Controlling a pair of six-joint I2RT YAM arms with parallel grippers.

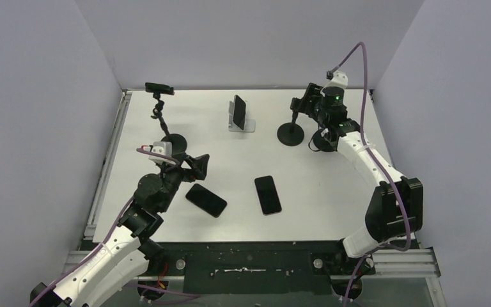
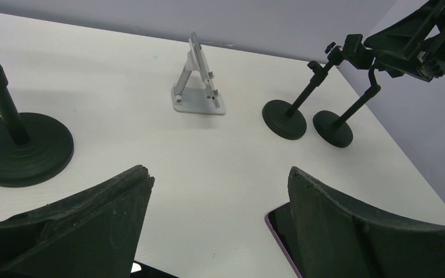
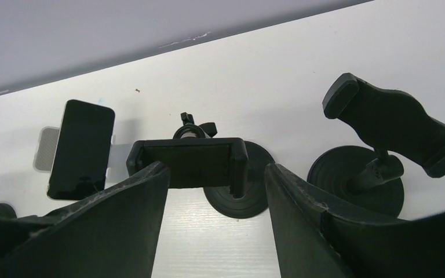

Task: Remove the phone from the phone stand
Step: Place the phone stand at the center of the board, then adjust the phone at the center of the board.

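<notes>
Noting phone (image 3: pixel 81 147) leaning upright in stand (image 1: pixel 246 125) by far edge, left of right gripper (image 3: pixel 215 174); fingers parted, empty; left gripper (image 1: pixel 199 165) likewise spread, empty, about equally far, nearer the near edge.

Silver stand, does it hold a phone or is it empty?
Holds one: a dark phone leans upright on the silver stand.
</notes>
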